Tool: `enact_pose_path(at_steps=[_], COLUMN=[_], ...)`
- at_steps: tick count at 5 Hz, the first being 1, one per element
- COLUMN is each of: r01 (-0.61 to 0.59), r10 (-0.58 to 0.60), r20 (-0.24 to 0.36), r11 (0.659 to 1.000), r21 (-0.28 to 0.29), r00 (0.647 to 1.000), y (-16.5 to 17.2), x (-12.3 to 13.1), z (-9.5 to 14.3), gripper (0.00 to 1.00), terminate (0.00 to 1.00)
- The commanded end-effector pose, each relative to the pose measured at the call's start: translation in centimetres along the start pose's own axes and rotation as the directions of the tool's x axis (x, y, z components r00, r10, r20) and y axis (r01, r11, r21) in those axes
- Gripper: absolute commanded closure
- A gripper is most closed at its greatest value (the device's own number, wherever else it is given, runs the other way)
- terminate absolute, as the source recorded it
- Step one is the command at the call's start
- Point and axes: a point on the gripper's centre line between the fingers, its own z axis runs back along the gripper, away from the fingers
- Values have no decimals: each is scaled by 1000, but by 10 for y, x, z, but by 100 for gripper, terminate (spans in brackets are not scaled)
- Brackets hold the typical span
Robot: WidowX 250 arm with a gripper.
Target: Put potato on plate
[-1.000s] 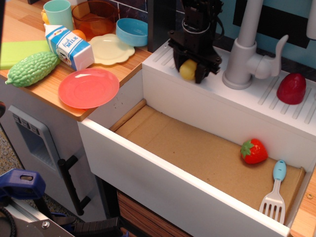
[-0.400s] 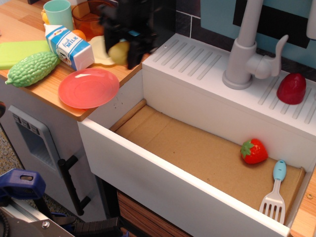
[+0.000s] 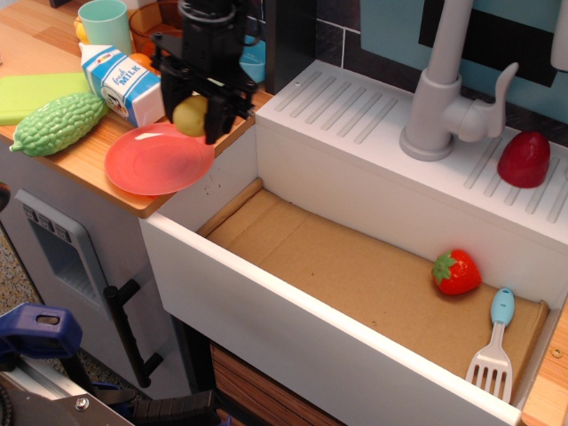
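The black tool (image 3: 193,114) hangs over the far right edge of the pink plate (image 3: 158,160), its fingers clamped on the yellow potato (image 3: 190,115). The plate lies on the wooden tabletop (image 3: 89,164), with a milk carton (image 3: 120,84) and a green bumpy gourd (image 3: 58,124) to its left. In the sink (image 3: 355,266) at right lie a strawberry (image 3: 456,272) and a spatula (image 3: 493,346).

A toy kitchen fills the view. A wooden counter (image 3: 177,200) runs beneath the jaws, above a grey cabinet door (image 3: 67,266) with a black handle (image 3: 133,328). To their right sits a white sink (image 3: 355,266) with a cardboard floor, a grey faucet (image 3: 444,89), and teal wall (image 3: 404,27) behind.
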Motion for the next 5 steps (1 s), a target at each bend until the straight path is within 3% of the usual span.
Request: enact_pose_path(at_steps=[1,2,4,5], r01=[-22,-7,-7,-7], r10=[22,7,7,7], r20=[18,35,35,35], r11=[1000,1000,1000,1000], r21=[4,5,5,5], r00=[1000,999,999,999], y=[14,23,23,23], x=[-6,-9,-9,-9], z=[-8,-14,-14,-14], gripper=[100,0,0,0], terminate=[0,0,0,100])
